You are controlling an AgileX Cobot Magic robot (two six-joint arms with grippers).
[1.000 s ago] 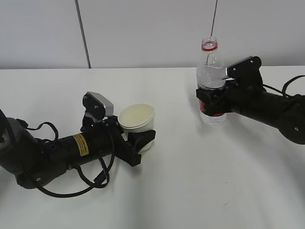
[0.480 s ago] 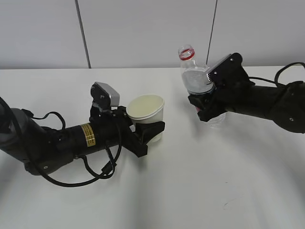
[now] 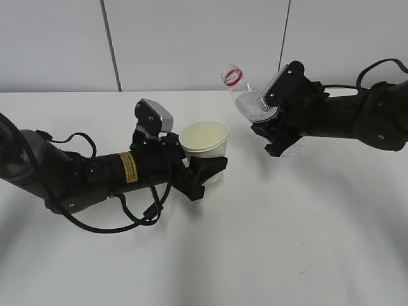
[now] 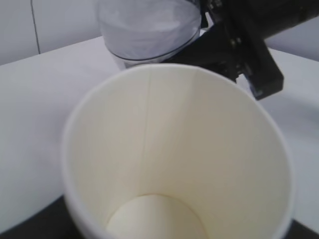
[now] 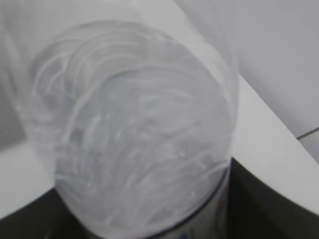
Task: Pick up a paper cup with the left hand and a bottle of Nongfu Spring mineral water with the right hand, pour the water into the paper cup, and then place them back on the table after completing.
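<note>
- The left hand lies low across the left half of the exterior view, its jaws closed around the lower part of the paper cup.
- The paper cup sits near the middle of the frame, upright with a slight lean, its open mouth facing up. Whether its base touches the surface cannot be told.
- In the left wrist view the paper cup fills most of the frame; its cream inside looks dry, with a bare bottom.
- The right hand reaches in from the upper right of the exterior view, jaws clamped on the body of the bottle.
- The bottle is lifted off the surface and tilted, its uncapped neck with a red ring pointing to the upper left, above and to the right of the cup's rim.
- The right wrist view shows the bottle close up and blurred, clear and ribbed; the water level cannot be made out.
</note>
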